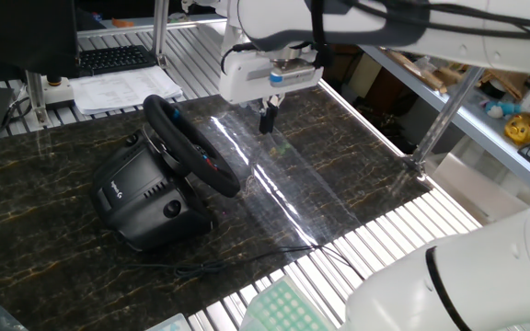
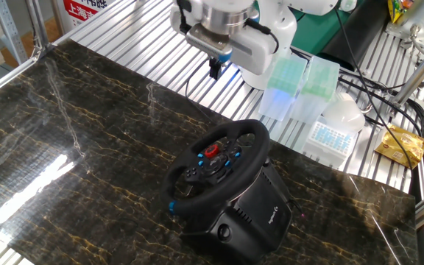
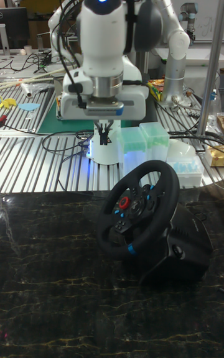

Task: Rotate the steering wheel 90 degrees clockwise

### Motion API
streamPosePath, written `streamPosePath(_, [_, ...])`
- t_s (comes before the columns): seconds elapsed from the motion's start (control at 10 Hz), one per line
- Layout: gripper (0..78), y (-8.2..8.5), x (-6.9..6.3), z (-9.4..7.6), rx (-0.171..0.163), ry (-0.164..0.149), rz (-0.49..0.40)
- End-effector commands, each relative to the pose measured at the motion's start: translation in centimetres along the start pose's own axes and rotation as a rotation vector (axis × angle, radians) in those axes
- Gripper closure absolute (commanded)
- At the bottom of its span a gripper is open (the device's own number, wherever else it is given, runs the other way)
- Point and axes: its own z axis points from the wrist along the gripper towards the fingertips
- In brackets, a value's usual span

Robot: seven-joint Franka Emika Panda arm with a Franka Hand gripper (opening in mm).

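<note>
One fixed view: the steering wheel stands mid-tabletop, untouched; the claw hangs apart, fingers together, empty.

The other fixed view: claw near the far edge.

Tall view: the whole rotation is seemingly left.

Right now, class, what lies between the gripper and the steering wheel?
Nothing: the gripper hangs apart from the steering wheel, with only metal slats, a thin cable and dark tabletop in the stretch between them, plainest in the other fixed view.

Two fixed views angled down from opposite sides of the table. Tall view frontal, low, facing the arm. All sharing the steering wheel.
</note>
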Motion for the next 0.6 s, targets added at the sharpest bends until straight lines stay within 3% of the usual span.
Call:
streamPosePath(0.1, [77.6,-0.36,-0.29,0.44,-0.034,-0.031,-0.003])
streamPosePath(0.2, [77.6,-0.32,-0.24,0.48,-0.043,-0.061,0.009])
streamPosePath(0.3, [77.6,-0.31,-0.23,0.48,-0.041,-0.065,0.012])
streamPosePath(0.6, [77.6,-0.3,-0.25,0.48,-0.024,-0.05,0.009])
